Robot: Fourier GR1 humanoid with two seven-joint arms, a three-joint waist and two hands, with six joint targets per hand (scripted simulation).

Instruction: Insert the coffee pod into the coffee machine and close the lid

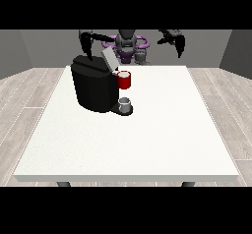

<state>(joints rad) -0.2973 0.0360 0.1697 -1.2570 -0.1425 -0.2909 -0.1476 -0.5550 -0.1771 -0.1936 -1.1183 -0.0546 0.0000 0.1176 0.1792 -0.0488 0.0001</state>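
The black coffee machine point(93, 88) stands on the left half of the white table point(162, 130). Its grey lid point(109, 59) is tilted up and open. A red thing at the machine point(124, 80) sits under the lid's front. The small grey thing point(141, 57) beyond the table's far edge is part of the robot's body. The hand at the view's left point(87, 42) hangs above the machine's back, fingers relaxed and pointing down, holding nothing. The hand at the view's right point(176, 39) is raised beyond the far edge, open and holding nothing.
A grey cup point(125, 104) stands on the machine's base plate at its front. The robot's torso point(127, 43) is behind the far edge. Bare white tabletop stretches to the right of the machine and towards the camera.
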